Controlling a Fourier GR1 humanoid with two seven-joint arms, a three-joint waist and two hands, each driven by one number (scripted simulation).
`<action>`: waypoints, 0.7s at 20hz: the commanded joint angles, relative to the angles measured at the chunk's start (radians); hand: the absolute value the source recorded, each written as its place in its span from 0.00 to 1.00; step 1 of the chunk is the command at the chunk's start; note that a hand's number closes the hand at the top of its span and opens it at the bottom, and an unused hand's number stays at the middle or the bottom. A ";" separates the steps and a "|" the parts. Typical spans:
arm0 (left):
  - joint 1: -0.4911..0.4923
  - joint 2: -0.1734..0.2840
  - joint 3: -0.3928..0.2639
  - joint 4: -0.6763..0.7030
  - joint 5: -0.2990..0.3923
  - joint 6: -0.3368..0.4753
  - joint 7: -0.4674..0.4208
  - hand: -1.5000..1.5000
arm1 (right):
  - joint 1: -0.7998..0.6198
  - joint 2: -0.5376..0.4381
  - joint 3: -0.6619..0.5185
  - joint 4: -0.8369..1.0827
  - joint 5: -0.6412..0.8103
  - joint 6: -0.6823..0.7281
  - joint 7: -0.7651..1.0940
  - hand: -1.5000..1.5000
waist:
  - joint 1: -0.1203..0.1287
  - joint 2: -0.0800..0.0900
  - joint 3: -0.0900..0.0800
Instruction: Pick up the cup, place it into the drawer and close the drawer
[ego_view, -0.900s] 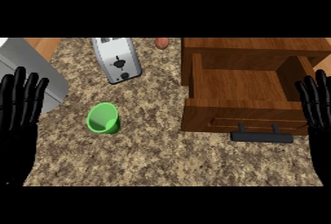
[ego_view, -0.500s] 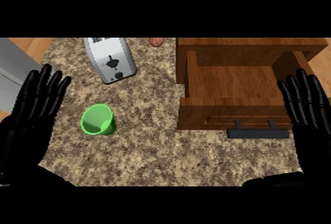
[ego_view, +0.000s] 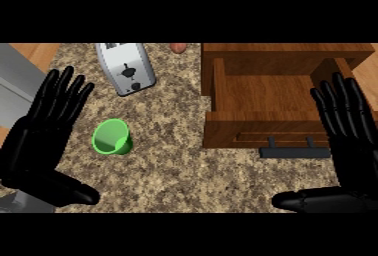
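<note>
A green cup (ego_view: 111, 137) stands upright on the speckled counter, its mouth facing up. My left hand (ego_view: 38, 145) is open just left of the cup, fingers straight and pointing up, thumb low at the front. The wooden drawer (ego_view: 269, 100) stands pulled open at the right, its inside bare, with a dark handle (ego_view: 294, 151) on its front. Beside the drawer's right wall my right hand (ego_view: 353, 135) is open too, with its thumb stretched along the bottom edge.
A silver toaster (ego_view: 127, 68) lies at the back of the counter (ego_view: 184, 170), above the cup. A small reddish-brown object (ego_view: 178, 47) peeks in at the top edge. A grey appliance (ego_view: 18, 80) fills the far left.
Both hands have come further into view, moving inward and upward; the left hand now stands close to the cup. Cup and drawer have kept their places on the counter.
</note>
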 joint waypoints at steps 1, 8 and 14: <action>-0.061 0.009 0.027 0.065 0.015 -0.020 0.002 0.00 | -0.002 0.000 0.000 -0.025 -0.010 0.001 0.050 0.00 | -0.001 0.000 0.000; 0.032 -0.018 0.013 0.069 -0.034 -0.038 -0.048 0.00 | 0.004 0.012 -0.019 0.066 -0.009 0.023 -0.058 0.00 | 0.001 0.000 0.000; 0.013 -0.047 -0.005 0.068 -0.066 0.016 -0.019 0.00 | 0.004 0.012 -0.033 0.044 -0.022 0.019 -0.046 0.00 | 0.001 -0.001 0.000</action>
